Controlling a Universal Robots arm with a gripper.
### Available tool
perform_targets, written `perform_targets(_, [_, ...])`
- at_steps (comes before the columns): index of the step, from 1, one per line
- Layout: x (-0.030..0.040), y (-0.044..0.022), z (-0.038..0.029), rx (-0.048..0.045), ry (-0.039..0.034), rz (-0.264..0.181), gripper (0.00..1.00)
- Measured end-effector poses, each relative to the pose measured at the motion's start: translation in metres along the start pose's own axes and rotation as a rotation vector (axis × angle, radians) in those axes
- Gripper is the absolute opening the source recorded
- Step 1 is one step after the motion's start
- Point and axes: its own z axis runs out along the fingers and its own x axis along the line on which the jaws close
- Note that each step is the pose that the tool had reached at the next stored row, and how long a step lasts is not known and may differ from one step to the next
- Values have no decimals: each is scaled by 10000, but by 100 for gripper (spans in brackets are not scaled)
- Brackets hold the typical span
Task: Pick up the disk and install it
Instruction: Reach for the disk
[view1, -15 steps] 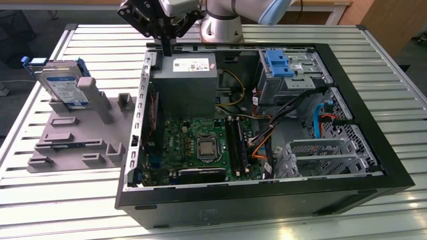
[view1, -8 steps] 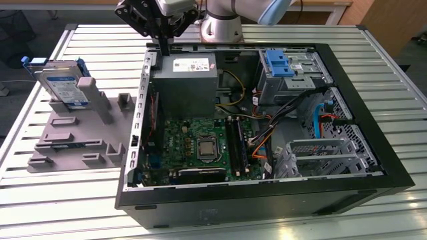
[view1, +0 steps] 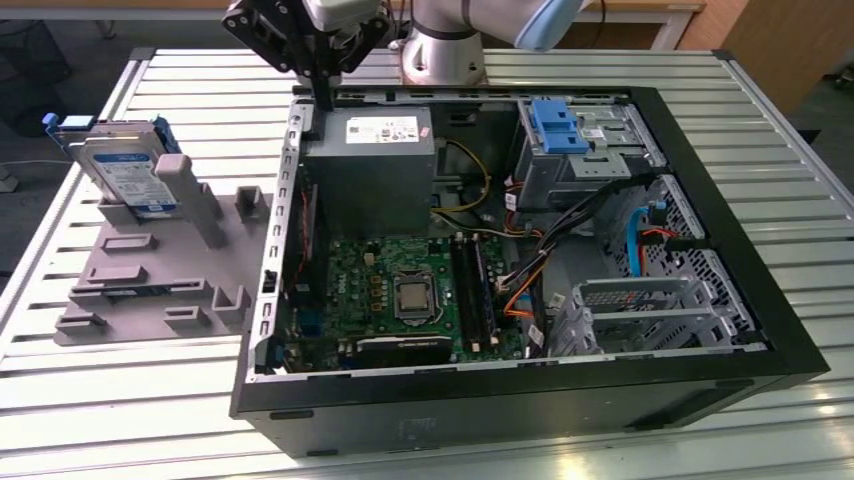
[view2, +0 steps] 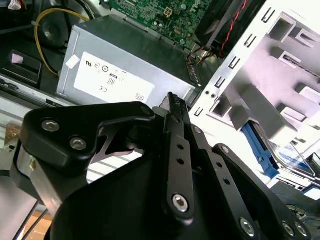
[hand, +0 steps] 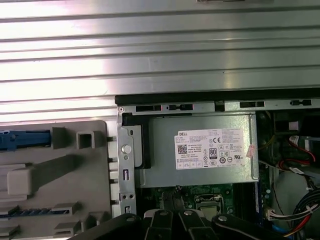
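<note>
Fingers: pressed together with nothing between them, pointing straight down in the exterior view.
Gripper: hangs over the far corner of the computer case on the exterior view's left, just beside the power supply. Whether it touches the case wall cannot be told. It also shows in the first wrist view.
Disk: stands on edge, leaning a little, in the grey holder. It is outside the case on the exterior view's left and well apart from the gripper. It has a silver body, a white-and-blue label on its face and a blue carrier frame around it.
Holder position: rests on the slatted metal counter, just beside the case's side wall; its grey blocks show in the first wrist view.
Case condition: lies on its side, open on top, with the motherboard and loose cables exposed.
Power supply detail: large grey box with a white sticker, seen in both wrist views.
Drive bay: the metal bay at the far corner on the exterior view's right carries a blue latch piece. A metal cage sits nearer the camera.
</note>
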Motion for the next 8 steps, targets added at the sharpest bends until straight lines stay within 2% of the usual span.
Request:
perform_targets(5, [58, 40, 1, 0, 0, 1, 11])
perform_targets(8, [67, 46, 1, -1, -1, -1, 11])
